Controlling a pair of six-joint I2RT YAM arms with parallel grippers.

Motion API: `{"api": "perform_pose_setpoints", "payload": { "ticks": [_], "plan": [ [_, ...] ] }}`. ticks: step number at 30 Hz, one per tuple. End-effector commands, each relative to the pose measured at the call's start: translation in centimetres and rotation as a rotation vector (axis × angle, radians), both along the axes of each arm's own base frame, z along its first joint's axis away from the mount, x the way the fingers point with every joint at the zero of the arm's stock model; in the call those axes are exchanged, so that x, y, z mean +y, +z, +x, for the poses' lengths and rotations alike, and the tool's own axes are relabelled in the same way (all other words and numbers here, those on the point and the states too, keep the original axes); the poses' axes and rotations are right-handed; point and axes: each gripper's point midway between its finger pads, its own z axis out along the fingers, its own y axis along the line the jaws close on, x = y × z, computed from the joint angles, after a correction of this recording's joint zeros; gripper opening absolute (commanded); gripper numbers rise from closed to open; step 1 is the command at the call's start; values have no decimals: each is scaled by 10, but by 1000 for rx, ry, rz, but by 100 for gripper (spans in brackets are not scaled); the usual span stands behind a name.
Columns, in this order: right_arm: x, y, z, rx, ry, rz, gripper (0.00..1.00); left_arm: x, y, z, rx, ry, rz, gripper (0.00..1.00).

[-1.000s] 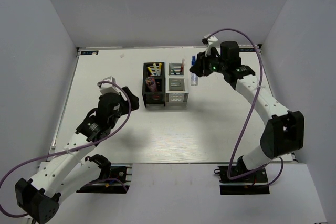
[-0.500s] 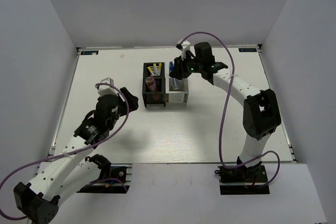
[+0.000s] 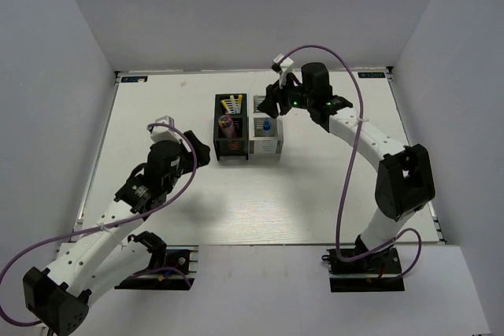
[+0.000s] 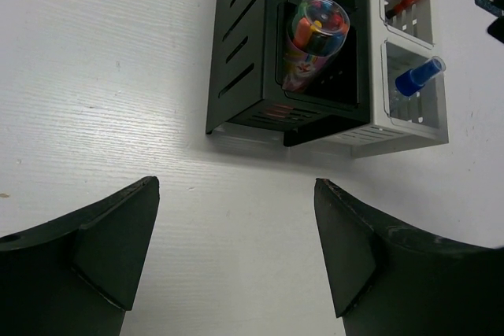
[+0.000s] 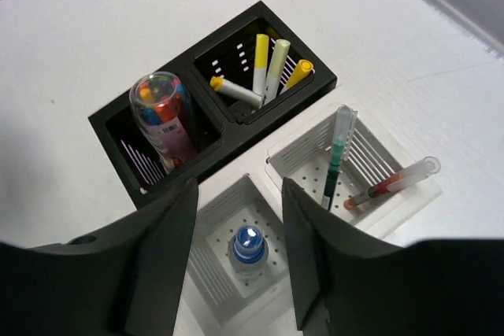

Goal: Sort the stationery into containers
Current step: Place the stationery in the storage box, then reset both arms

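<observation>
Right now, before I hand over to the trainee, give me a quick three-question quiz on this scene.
1. Which organizer holds the blue-capped bottle: A black, B white?
2. True or false: the left claw holds a pen.
3. How many pens stand in the white organizer's other cell?
Key: 1 B; 2 false, it is open and empty; 3 two.

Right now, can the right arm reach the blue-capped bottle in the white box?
Probably yes: the right gripper hangs open just above the blue-capped bottle, and its white organizer cell is open-topped.
</observation>
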Motion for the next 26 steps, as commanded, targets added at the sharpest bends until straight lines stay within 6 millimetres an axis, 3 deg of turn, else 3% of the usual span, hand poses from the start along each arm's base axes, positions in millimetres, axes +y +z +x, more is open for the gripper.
{"api": "perform_pose_setpoints", "payload": {
  "ticks": [1,2,3,5,6,7,8,9,10,11,12,14,15,17,23,26],
  "plan": [
    [-7,42,-10,-100,7,49,52,-6,14,2,-31,-23,-14,89],
    [-15,61,-18,-138,-4,61,40,-7,14,1,-28,-33,-18,89],
    [-20,51,-21,-115,-16,47,32,-7,14,1,-28,-33,-18,89],
    [-36,56,-33,-76,-72,37,21,-10,9,-1,-21,-45,-33,89],
    [-46,40,-35,-27,-111,18,21,-10,6,-1,-18,-45,-32,89],
    [-55,33,-34,4,-160,6,25,-12,8,-1,-22,-50,-48,89],
    [-64,35,-46,25,-180,-6,30,-11,6,-3,-22,-50,-48,89],
    [-77,6,-52,78,-219,-45,41,-14,8,-2,-26,-55,-64,89],
    [-87,8,-58,65,-243,-46,49,-13,4,-3,-18,-55,-60,89],
    [-97,-1,-67,70,-268,-57,60,-13,4,-3,-18,-55,-60,89],
    [-104,-7,-68,69,-298,-73,88,-15,4,-4,-16,-63,-63,89],
    [-116,-21,-81,88,-328,-93,90,-16,6,-3,-24,-63,-68,89],
    [-125,-14,-85,73,-369,-91,90,-16,6,-3,-24,-63,-68,89],
    [-138,-23,-85,75,-426,-121,90,-17,5,-4,-22,-73,-71,90],
    [-155,-20,-96,52,-483,-149,90,-22,9,-2,-20,-95,-67,90],
    [-162,-36,-97,71,-503,-182,90,-24,15,-1,-37,-108,-68,92]
  ]
}}
